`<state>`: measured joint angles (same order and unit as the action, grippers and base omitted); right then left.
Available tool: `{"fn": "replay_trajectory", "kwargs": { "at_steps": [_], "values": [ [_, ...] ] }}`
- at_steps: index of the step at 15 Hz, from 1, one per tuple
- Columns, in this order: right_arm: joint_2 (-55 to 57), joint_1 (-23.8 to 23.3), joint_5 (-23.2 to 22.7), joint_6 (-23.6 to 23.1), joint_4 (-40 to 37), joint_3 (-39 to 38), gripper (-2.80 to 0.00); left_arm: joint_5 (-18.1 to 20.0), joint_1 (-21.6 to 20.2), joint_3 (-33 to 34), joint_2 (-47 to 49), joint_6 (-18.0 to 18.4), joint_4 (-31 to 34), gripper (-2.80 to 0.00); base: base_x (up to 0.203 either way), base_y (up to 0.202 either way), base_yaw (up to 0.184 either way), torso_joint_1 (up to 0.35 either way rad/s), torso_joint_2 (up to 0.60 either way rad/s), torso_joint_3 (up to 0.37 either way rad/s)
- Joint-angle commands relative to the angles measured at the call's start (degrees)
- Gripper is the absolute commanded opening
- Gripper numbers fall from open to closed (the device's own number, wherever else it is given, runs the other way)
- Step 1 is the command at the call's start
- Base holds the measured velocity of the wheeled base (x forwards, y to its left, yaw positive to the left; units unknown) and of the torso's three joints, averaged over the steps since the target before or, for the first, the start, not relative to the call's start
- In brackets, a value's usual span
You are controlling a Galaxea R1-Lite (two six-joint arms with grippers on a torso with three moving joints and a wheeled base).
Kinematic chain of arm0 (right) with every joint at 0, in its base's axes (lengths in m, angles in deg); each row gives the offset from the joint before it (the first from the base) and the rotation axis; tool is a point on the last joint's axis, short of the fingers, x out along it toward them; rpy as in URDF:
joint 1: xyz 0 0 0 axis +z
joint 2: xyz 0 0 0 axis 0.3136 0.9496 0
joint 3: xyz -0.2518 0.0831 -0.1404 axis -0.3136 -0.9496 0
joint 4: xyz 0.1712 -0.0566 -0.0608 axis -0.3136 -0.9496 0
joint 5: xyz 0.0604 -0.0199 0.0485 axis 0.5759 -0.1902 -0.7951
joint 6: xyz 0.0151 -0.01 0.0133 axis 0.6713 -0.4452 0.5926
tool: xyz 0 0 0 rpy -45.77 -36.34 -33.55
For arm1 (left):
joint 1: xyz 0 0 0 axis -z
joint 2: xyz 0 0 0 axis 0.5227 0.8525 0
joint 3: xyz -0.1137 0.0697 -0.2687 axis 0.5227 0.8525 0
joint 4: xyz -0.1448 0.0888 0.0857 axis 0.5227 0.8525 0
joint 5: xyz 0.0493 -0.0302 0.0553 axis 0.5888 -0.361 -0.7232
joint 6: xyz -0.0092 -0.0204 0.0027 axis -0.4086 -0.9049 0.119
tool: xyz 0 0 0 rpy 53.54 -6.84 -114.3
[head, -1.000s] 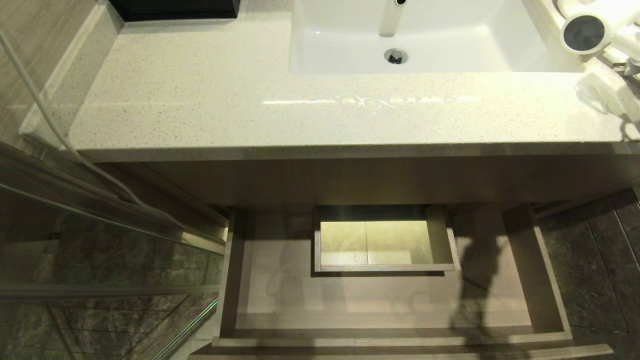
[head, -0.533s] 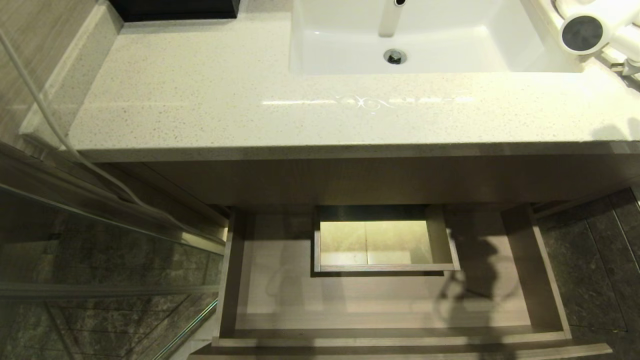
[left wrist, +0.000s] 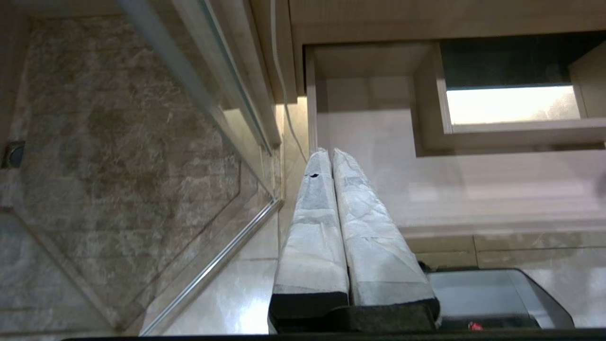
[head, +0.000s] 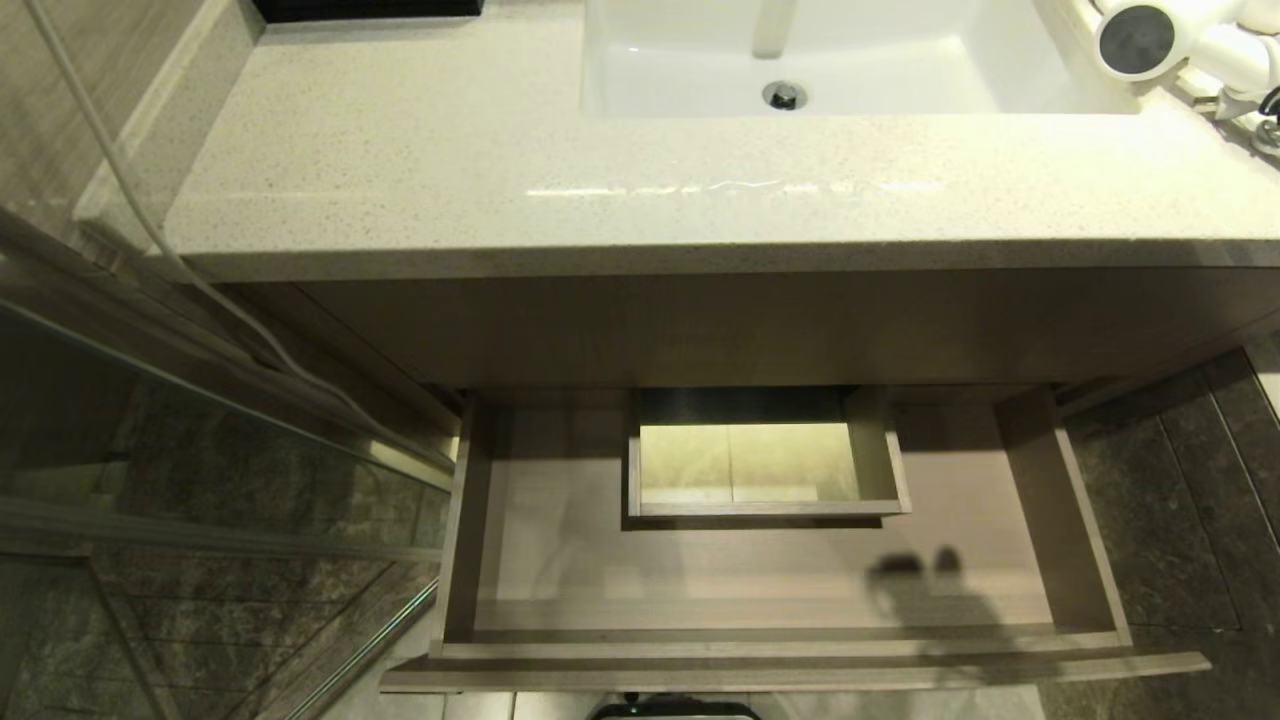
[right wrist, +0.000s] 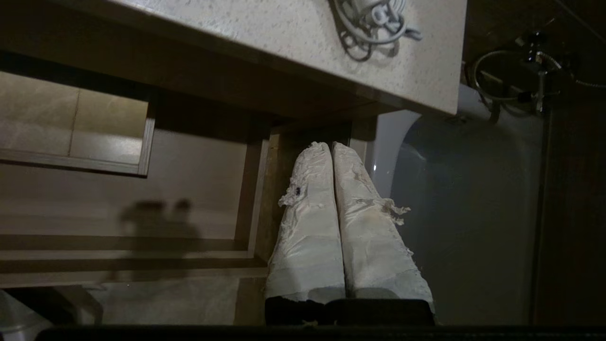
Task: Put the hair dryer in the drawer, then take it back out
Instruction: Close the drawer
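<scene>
A: Where is the hair dryer [head: 1150, 40]?
B: Up on the counter [head: 600, 190], right of the sink [head: 850, 70]. The drawer [head: 1060, 520] is open, nothing inside.
A: The 2 grippers?
B: Right gripper [right wrist: 331, 147] and left gripper [left wrist: 329, 151] are both closed tight, holding nothing. Keep the right fingers shut, then back away.

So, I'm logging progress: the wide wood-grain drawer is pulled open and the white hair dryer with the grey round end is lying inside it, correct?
Not quite. The wide wood-grain drawer is pulled open, but the white hair dryer with the grey round end is not inside it; it sits up on the speckled countertop beside the white sink, as the head view shows.
</scene>
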<state>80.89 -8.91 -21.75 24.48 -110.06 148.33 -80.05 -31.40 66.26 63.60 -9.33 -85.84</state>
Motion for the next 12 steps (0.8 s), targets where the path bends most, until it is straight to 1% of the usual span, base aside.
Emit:
{"fn": "replay_trajectory", "kwargs": {
  "at_steps": [1, 2, 4, 12],
  "values": [
    [-10.23, 2.43, 1.32, 1.46, 0.76, -8.99, -2.80, -0.02, -0.02, 0.09, 0.00, 0.00, 0.02, -2.80, 0.000, 0.000, 0.000, -0.323, 0.06, -0.260],
    [-13.35, 3.47, 2.31, 2.04, 1.84, -12.68, -2.80, -0.02, 0.07, 0.09, 0.00, 0.00, 0.02, -2.80, 0.000, 0.000, 0.000, -0.308, 0.06, -0.260],
    [-16.42, 4.94, 3.52, 2.66, 4.33, -16.60, -2.80, -0.02, 0.03, 0.03, 0.00, 0.00, 0.02, -2.80, 0.000, 0.000, 0.000, -0.313, 0.03, -0.274],
    [-18.19, 5.12, 3.79, 2.80, 4.53, -18.40, -2.80, -0.02, -0.02, 0.09, 0.00, 0.00, 0.02, -2.80, 0.000, 0.000, 0.000, -0.276, -0.02, -0.305]
  ]
}}
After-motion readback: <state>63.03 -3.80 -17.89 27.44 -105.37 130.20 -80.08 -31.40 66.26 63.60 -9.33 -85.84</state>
